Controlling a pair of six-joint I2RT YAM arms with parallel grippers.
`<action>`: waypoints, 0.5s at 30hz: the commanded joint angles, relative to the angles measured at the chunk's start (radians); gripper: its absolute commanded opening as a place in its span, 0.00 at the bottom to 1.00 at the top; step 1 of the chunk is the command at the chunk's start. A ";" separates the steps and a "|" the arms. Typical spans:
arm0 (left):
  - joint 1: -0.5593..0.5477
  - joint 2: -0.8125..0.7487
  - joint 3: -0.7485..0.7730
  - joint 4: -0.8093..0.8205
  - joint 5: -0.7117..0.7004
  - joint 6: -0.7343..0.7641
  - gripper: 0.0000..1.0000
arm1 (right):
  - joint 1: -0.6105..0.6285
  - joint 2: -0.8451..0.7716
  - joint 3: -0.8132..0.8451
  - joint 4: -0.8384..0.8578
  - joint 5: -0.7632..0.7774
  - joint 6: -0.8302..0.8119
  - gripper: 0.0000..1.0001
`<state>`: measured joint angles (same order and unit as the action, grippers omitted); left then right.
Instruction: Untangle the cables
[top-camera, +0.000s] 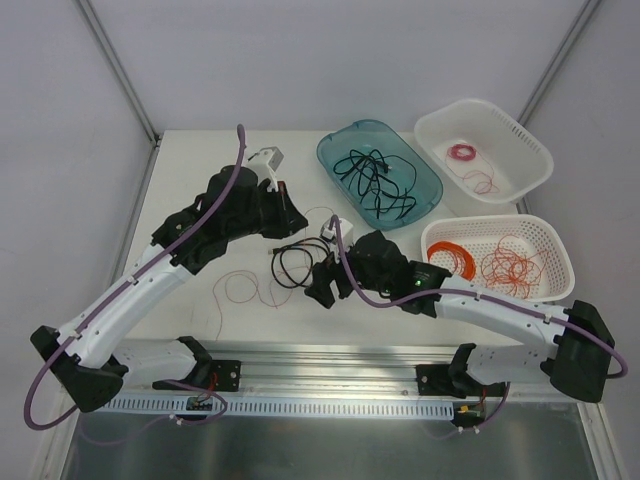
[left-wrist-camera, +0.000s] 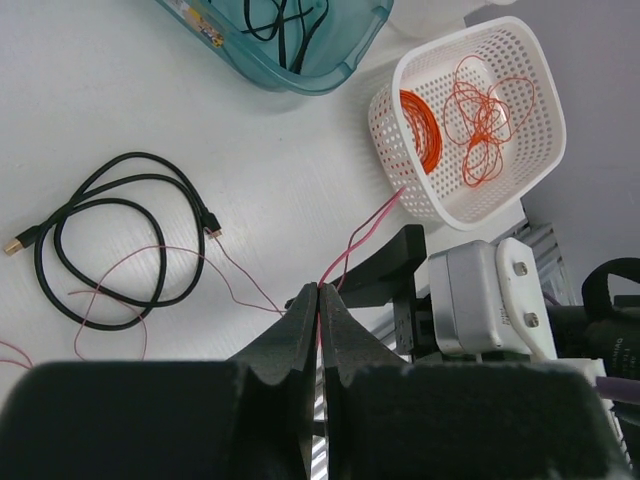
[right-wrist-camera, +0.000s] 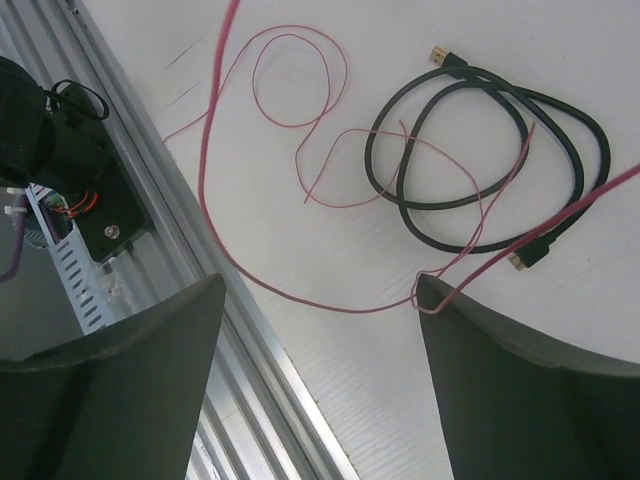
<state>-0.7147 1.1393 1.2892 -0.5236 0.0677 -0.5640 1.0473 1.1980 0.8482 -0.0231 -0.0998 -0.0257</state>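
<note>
A thin black cord (top-camera: 283, 268) with small plugs lies in loose loops mid-table, with a hair-thin red wire (top-camera: 243, 288) trailing across it and off to its left. My left gripper (top-camera: 287, 217) hovers just behind the cord, shut on a strand of the red wire (left-wrist-camera: 345, 250) that hangs slack from its closed tips (left-wrist-camera: 319, 290). My right gripper (top-camera: 322, 285) stands open at the cord's near right. In the right wrist view the red wire (right-wrist-camera: 300, 296) curves across the gap of the right gripper (right-wrist-camera: 320, 290) and kinks against the right fingertip (right-wrist-camera: 432, 292); the black cord (right-wrist-camera: 490, 150) lies beyond.
A teal tray (top-camera: 425, 165) at the back holds more black cables. A white basket (top-camera: 500, 125) at back right holds a small pink ring coil. A second white basket (top-camera: 548, 240) holds an orange coil and loose red wires. The metal rail (top-camera: 330, 365) lines the near edge.
</note>
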 joint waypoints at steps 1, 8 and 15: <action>-0.011 -0.029 0.027 0.050 -0.026 -0.039 0.00 | 0.019 0.005 0.040 0.069 0.074 -0.017 0.80; -0.011 -0.038 0.012 0.050 -0.063 -0.066 0.00 | 0.030 -0.006 0.028 0.069 0.153 -0.020 0.29; -0.011 -0.035 -0.013 0.048 -0.155 -0.062 0.06 | 0.034 -0.057 0.025 0.028 0.161 -0.037 0.01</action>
<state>-0.7147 1.1252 1.2869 -0.5045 -0.0296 -0.6151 1.0744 1.1934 0.8482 -0.0109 0.0410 -0.0467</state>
